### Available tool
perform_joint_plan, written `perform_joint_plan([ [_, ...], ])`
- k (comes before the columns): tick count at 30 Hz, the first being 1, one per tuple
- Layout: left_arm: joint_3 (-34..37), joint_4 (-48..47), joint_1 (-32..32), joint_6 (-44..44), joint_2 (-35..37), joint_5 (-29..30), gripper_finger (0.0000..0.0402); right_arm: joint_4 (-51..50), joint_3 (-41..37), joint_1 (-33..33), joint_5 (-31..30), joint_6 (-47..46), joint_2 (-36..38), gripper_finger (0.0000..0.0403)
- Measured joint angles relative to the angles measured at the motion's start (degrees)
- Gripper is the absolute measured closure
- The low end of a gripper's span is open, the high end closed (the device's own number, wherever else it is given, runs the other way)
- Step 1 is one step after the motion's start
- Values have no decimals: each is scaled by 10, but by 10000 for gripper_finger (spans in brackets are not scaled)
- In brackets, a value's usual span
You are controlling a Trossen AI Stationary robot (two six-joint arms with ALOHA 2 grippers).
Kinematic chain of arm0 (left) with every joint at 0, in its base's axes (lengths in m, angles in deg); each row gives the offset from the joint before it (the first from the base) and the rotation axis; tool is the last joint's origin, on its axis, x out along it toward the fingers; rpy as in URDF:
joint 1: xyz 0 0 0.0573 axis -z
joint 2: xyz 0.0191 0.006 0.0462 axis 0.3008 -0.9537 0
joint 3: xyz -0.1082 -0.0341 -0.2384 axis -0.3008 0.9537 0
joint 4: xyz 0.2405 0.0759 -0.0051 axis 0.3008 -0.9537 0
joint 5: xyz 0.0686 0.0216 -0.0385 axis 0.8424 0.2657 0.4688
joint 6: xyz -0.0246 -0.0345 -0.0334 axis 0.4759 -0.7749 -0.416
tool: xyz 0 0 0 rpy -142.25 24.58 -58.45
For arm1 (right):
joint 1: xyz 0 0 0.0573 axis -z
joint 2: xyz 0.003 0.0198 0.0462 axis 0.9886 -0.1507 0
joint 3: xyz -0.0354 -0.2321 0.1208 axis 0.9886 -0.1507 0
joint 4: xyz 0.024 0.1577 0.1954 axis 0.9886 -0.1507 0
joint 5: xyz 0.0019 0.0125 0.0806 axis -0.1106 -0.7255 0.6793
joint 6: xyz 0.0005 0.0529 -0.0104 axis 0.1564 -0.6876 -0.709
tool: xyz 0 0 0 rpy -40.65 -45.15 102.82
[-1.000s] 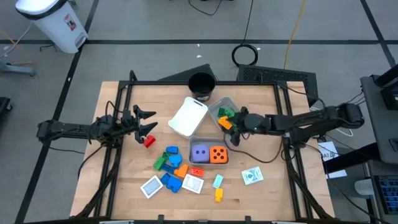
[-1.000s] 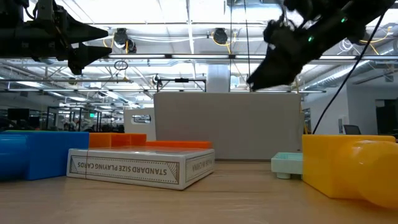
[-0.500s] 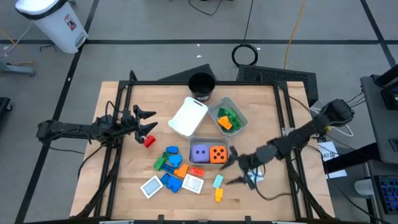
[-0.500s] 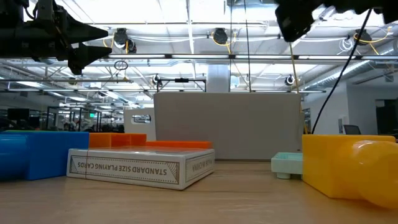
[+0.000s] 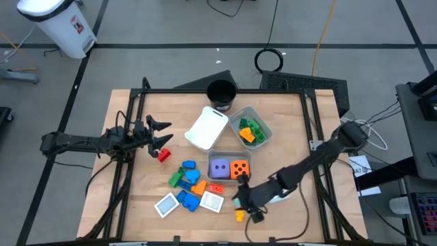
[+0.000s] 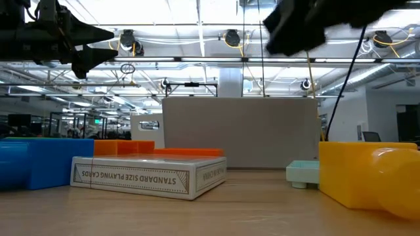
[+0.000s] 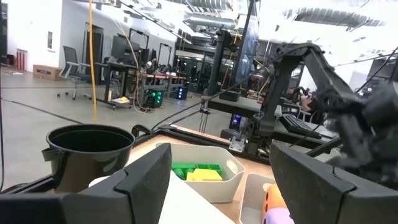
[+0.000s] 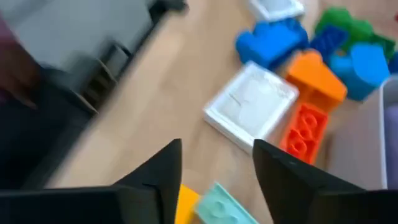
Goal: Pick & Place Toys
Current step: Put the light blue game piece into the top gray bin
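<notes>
Toys [image 5: 193,186] scattered on wooden table [image 5: 136,198], seemingly mid-table.

Dice [image 5: 230,169] – two; trays [image 5: 250,128] – three; cup [image 5: 221,92] – one.

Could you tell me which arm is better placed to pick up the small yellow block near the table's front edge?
Right: its open claw hovers right beside the yellow block, while the left claw waits far off by the red block.

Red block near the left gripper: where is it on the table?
In the high view the red block lies on the table's left half, just below the left gripper, apart from the toy cluster on its right.
</notes>
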Motion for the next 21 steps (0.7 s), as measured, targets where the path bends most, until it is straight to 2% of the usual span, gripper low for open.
perform_joint_plan([
  [6,0,0,0,0,0,0,123,2,5,5,-5,9,-69,316],
  [13,0,0,0,0,0,0,123,-17,7,5,-6,15,-84,395],
  [21,0,0,0,0,0,0,123,-32,6,-2,-19,43,-81,388],
])
